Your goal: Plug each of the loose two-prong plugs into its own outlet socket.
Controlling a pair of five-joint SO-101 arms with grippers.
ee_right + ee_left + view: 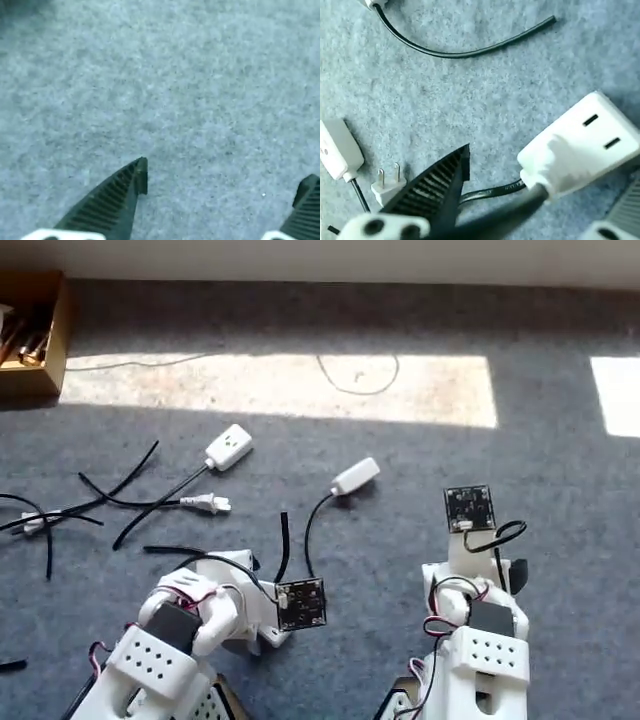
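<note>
High view: on the carpet [560, 500], a far socket [229, 447] lies at ten o'clock and a middle socket [355, 477] near centre. A loose plug [207, 504] lies at nine. The left arm [170, 630] covers its own tip.

Left wrist view: the left tool [545, 182] frames a blurred near socket [582, 145]. It is open and does not grip the socket.

Right wrist view: the right tool [226, 175] is spread over carpet.

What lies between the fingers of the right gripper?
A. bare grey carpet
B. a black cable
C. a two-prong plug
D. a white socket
A: in the right wrist view the right gripper stands open, with plain grey carpet in the gap and no plug, socket or cable there.
</note>
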